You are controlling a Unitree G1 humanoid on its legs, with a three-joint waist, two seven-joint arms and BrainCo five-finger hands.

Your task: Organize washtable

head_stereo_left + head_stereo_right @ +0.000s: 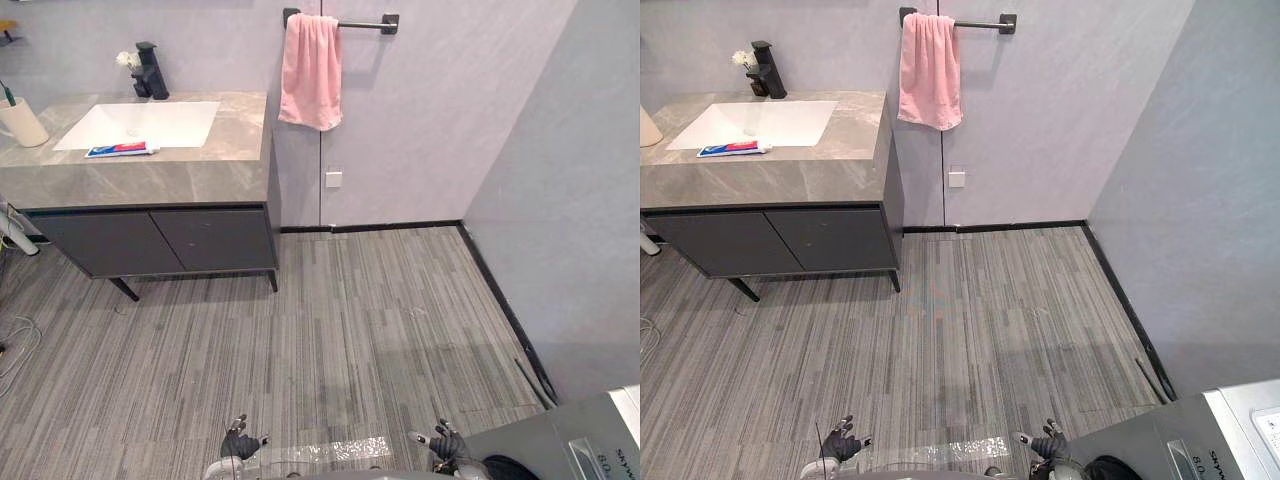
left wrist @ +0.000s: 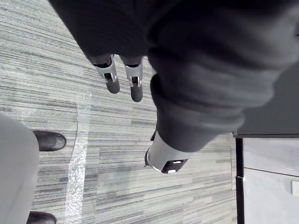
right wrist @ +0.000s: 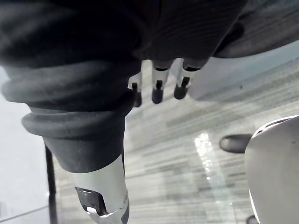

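Note:
The washtable (image 1: 200, 172) stands at the far left against the wall, a grey stone top over dark cabinet doors. A white sink (image 1: 140, 125) is set into it, with a black faucet (image 1: 150, 72) and small white flowers behind. A red, white and blue toothpaste tube (image 1: 122, 150) lies on the sink's front edge. A cream cup (image 1: 20, 122) holding a toothbrush stands at the top's left end. My left hand (image 1: 240, 443) and right hand (image 1: 445, 443) hang low over the floor, far from the washtable. Both have relaxed fingers (image 2: 111, 77) (image 3: 157, 91) and hold nothing.
A pink towel (image 1: 310, 70) hangs on a black bar on the back wall, right of the washtable. A grey wall runs along the right side. A grey washing machine (image 1: 560, 445) sits at the lower right. Striped grey floor (image 1: 350, 330) lies between me and the washtable.

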